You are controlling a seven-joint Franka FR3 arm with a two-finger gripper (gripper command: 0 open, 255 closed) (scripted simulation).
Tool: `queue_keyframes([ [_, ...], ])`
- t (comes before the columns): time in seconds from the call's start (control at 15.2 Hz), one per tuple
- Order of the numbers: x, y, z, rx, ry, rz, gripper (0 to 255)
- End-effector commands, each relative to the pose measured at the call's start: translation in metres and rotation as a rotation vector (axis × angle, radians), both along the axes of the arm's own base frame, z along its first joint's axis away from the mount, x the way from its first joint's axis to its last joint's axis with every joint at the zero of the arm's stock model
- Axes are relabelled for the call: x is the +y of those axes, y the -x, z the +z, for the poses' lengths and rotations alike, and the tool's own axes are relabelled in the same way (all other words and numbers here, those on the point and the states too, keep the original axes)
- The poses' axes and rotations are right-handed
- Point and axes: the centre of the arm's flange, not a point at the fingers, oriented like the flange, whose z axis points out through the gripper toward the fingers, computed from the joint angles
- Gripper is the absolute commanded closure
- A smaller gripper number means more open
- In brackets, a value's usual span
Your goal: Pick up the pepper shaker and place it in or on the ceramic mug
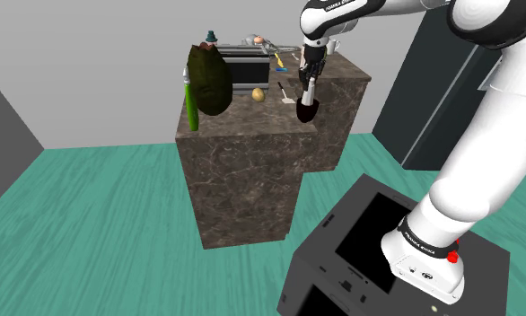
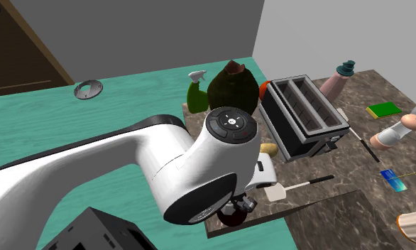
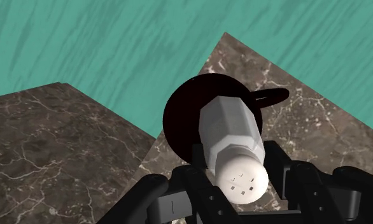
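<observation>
**Shaker clamped over the mug**

Pincer [image 3: 236, 168] closed on the pepper shaker [image 3: 233, 137]: both black fingers press its white faceted body from either side. The holed cap end faces the wrist camera. The far end points down at the mug [image 3: 182, 118].

In the wrist view the shaker's lower end overlaps the mug's dark round mouth. Cannot tell whether it touches the rim or the inside. The mug is dark, nearly black, with its handle sticking out to one side.

Shoulder view: pincer [image 1: 309, 83] hangs upright from the arm with the shaker [image 1: 312, 91] in its grip, directly above the mug [image 1: 307, 111]. The mug stands on the brown marbled counter [image 1: 243, 171], close to its near edge.

Just beside the mug, toward the shoulder view's left, lies a spatula [image 1: 286, 93]. Next to that is a small tan lump [image 1: 258, 93]. Behind them is a toaster [image 1: 241, 68].

Further left on the counter stand a bulky dark rounded thing [image 1: 207, 79] and a green bottle [image 1: 191, 106].

Teal plank floor [image 1: 100, 233] surrounds the counter. The black stand [image 1: 360, 260] sits at the lower right.
</observation>
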Motion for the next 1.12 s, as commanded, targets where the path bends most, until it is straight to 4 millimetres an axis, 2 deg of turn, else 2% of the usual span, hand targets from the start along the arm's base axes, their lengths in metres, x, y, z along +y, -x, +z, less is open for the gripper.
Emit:
queue_keyframes([
  [0.0,0.000,0.000,0.000,0.000,0.000,0.000,255],
  [0.13,0.000,0.000,0.000,0.000,0.000,0.000,255],
  [0.2,0.000,0.000,0.000,0.000,0.000,0.000,0],
  [0.53,0.000,0.000,0.000,0.000,0.000,0.000,0],
  [0.79,0.005,0.001,0.050,0.000,0.000,0.000,0],
  [1.06,0.005,0.001,0.050,0.000,0.000,0.000,0],
])
